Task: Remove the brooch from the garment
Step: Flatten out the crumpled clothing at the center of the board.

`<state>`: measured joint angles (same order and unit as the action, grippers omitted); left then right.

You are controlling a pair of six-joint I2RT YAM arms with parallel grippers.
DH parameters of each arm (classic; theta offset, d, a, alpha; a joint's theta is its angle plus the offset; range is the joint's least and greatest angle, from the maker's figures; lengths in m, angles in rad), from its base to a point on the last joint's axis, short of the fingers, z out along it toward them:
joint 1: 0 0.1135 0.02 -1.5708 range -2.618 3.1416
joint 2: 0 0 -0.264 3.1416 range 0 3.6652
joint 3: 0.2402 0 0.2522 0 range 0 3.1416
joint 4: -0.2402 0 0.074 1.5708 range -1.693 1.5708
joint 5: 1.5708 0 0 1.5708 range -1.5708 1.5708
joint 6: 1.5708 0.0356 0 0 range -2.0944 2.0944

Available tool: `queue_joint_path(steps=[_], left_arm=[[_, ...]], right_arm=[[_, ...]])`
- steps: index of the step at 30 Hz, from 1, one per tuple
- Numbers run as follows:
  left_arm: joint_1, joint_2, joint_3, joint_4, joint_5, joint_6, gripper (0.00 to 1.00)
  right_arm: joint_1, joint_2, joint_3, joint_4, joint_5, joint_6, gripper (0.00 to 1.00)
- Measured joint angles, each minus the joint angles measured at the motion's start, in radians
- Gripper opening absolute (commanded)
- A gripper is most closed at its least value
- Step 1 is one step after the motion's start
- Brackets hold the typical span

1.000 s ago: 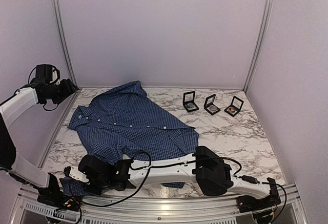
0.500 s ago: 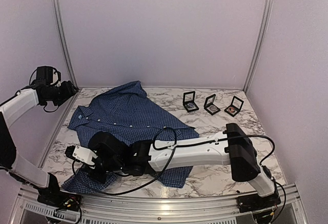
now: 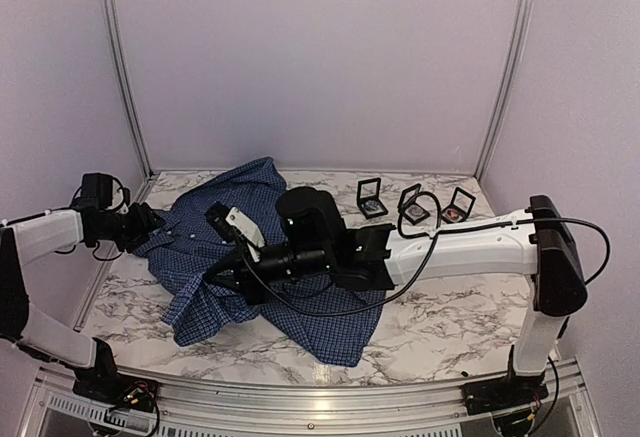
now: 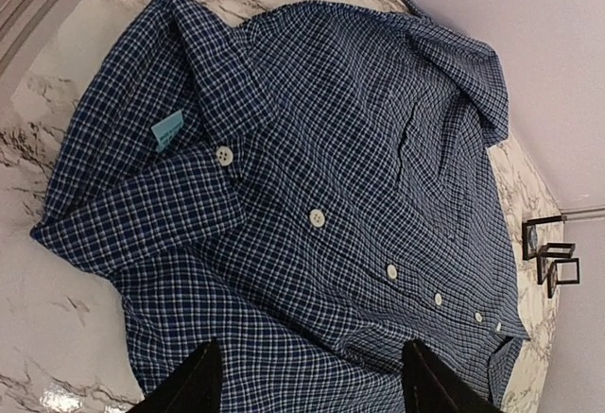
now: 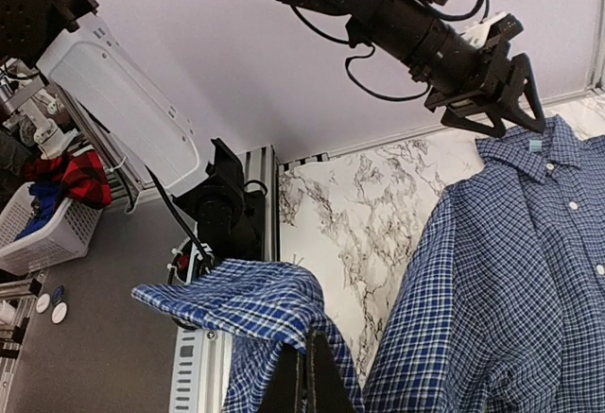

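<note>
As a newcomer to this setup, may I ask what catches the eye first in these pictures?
The right hand, its arm stretched across the marble table, is shut on a fold of the dark blue checked shirt, held up off the surface. The left hand hovers open by the shirt's collar at the left. Three small black frame boxes sit in a row at the far right.

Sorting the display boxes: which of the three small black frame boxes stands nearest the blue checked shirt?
The leftmost small black square frame box in the overhead view; the middle box and right box lie farther from the dark blue checked shirt.
</note>
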<state>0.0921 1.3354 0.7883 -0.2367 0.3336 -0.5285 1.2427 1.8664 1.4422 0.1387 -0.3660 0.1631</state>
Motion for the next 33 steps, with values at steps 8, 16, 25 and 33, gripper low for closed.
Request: queue_joint_path(steps=[8,16,25,33], left_arm=[[-0.006,-0.083,-0.138,0.039,0.052,-0.047,0.59],[-0.061,-0.159,-0.302,0.115,0.089,-0.161,0.49],[-0.126,-0.161,-0.417,0.164,0.040,-0.323,0.49],[-0.111,-0.168,-0.407,0.071,-0.145,-0.381,0.48]], right_arm=[[-0.032,0.185,0.060,0.182,-0.232,0.190,0.00],[-0.029,0.301,0.160,0.248,-0.388,0.264,0.00],[-0.047,0.294,0.132,0.336,-0.419,0.282,0.00],[-0.090,0.257,-0.053,0.382,-0.407,0.289,0.03]])
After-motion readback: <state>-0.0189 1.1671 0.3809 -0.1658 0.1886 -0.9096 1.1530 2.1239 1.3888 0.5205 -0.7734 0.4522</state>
